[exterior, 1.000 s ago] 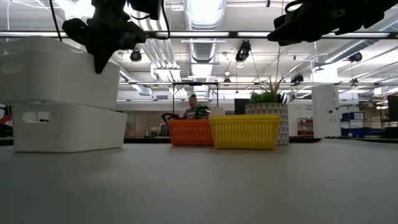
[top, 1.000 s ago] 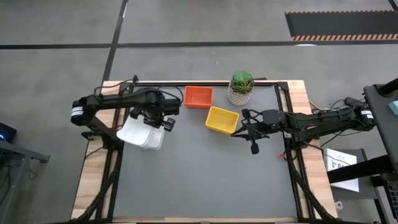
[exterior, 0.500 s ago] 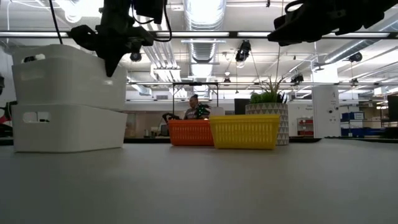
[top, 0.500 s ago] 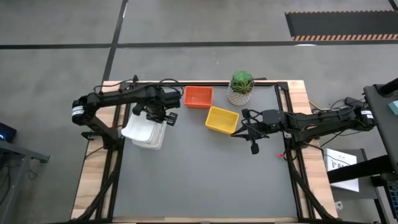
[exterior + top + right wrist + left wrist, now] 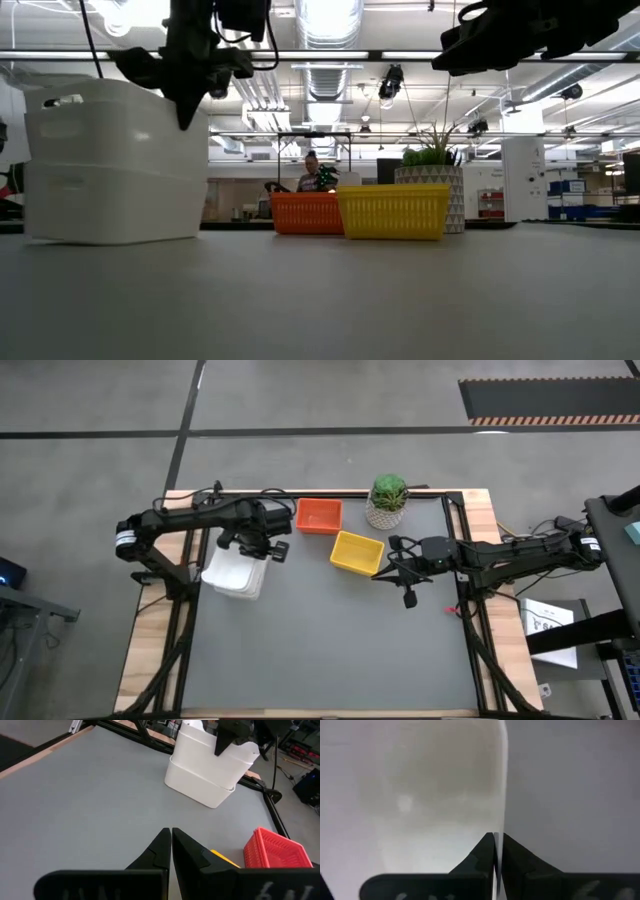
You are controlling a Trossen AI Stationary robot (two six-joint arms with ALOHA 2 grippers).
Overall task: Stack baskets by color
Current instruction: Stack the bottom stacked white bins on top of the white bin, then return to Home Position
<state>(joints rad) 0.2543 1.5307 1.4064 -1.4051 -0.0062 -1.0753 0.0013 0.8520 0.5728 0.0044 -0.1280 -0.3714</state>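
Pinching the top white basket [image 5: 236, 568]'s rim, the left pincer [image 5: 498, 851] holds it nested inside another white basket [image 5: 197, 787].

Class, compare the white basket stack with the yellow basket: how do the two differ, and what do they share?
The white basket stack stands taller than the yellow basket. The white stack has smooth solid walls; the yellow basket has ribbed ones. The left gripper is shut on the white stack's rim, while nothing touches the yellow basket. Both rest upright on the table.
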